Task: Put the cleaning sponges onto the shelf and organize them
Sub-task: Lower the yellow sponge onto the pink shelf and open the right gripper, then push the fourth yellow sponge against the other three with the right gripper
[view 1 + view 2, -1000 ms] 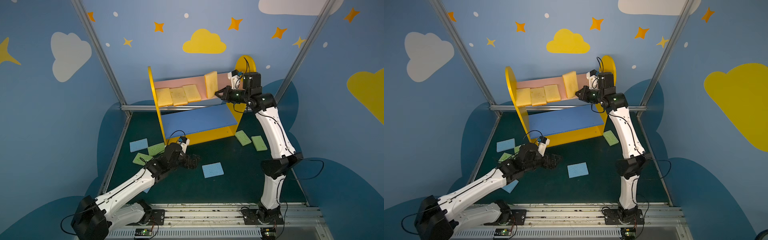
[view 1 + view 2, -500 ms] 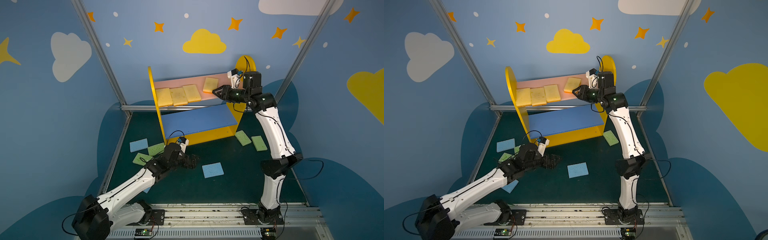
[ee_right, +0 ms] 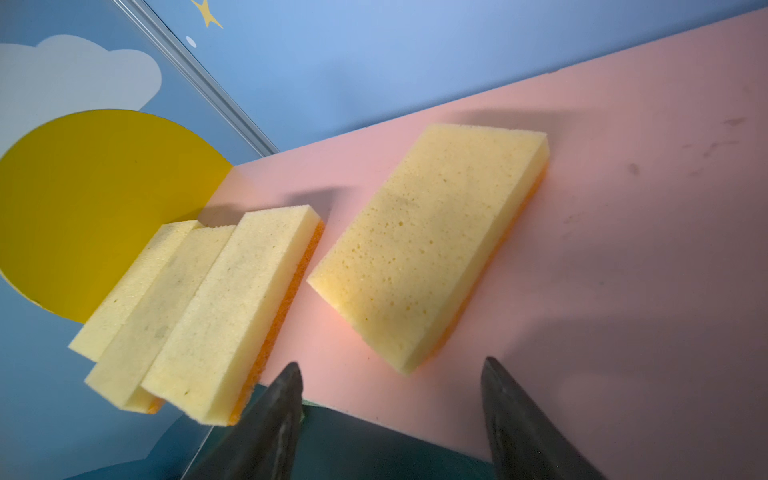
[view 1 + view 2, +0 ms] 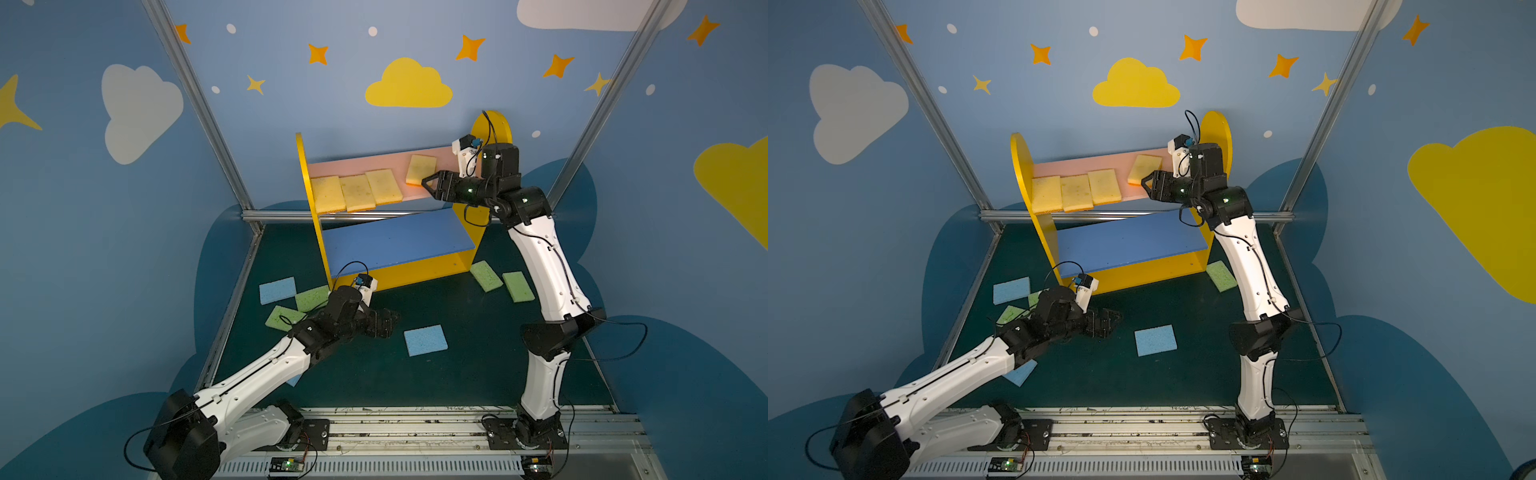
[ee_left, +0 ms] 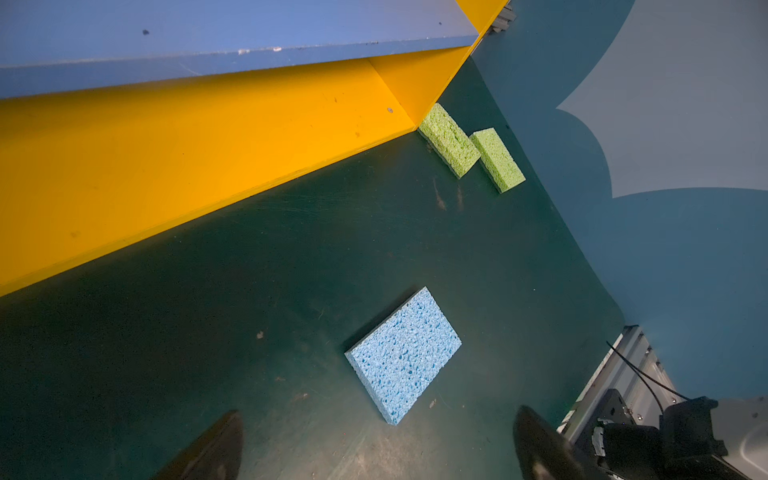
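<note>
Your right pincer (image 4: 428, 185) stands spread and holds nothing, at the near edge of the pink upper board (image 4: 353, 164) of the shelf (image 4: 308, 187), towards its right end. The fourth yellow sponge (image 4: 421, 169) lies flat on that board just beyond the fingertips. In the right wrist view the sponge (image 3: 428, 245) has its near corner reaching in between the two tips of the pincer (image 3: 390, 363) and touches neither. To its left, with a gap between, the other three yellow sponges (image 4: 357, 192) lie side by side in a row against the left side panel, their near ends jutting over the board's edge. The blue middle board (image 4: 395, 243) is bare.

Your left pincer (image 4: 390, 322) is spread wide and empty, well above the worktop (image 4: 457, 374) in front of the shelf. A light blue sponge (image 4: 426, 340) lies flat just to its right. In the left wrist view that sponge (image 5: 403, 353) sits just ahead of the pincer (image 5: 380, 415), in line with the gap between the tips. The tips do not touch the worktop.

Two green sponges (image 4: 486, 275) lie side by side at the shelf's near right corner. Another light blue sponge (image 4: 277, 290) and two more green sponges (image 4: 311, 297) lie on the left behind the left arm, and a third blue sponge (image 4: 1019, 372) shows partly under it.
</note>
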Controlling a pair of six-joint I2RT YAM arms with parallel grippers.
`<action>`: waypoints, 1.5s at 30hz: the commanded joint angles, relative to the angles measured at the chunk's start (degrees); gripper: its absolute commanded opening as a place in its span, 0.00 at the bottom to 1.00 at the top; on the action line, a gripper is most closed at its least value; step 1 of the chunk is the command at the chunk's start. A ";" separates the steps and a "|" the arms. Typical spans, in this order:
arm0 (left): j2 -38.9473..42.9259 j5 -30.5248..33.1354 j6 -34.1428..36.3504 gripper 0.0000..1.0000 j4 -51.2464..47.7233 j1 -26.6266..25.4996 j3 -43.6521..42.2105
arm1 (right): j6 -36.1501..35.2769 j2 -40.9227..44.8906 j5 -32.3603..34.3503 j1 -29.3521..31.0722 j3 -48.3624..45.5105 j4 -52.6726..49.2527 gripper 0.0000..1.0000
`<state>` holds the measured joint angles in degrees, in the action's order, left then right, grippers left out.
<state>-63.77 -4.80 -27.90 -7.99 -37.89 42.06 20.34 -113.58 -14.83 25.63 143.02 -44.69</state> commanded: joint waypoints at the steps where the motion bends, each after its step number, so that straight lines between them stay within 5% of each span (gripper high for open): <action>1: -0.15 -0.83 -0.32 1.00 1.00 0.29 -0.62 | -2.04 -2.23 5.41 0.76 3.55 -1.15 0.68; 13: 1.27 -0.45 0.04 1.00 0.17 0.53 -1.11 | -4.03 -7.28 10.47 2.89 8.62 -2.33 0.66; 24: 1.55 -0.70 0.04 1.00 0.01 0.71 -1.29 | -9.81 -6.60 10.92 3.54 8.85 -6.26 0.34; 32: 1.37 -1.00 0.17 1.00 -0.72 0.74 -0.06 | -11.40 -5.57 12.54 3.05 8.87 -7.60 0.21; 45: 1.37 -1.05 -0.51 1.00 -0.85 0.72 -0.21 | -14.02 -1.90 0.79 -0.82 5.25 -6.05 0.10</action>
<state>-62.92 -5.41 -28.38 -8.10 -37.39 41.45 7.49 -117.58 -9.43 25.74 150.02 -48.45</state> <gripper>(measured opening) 0.997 0.106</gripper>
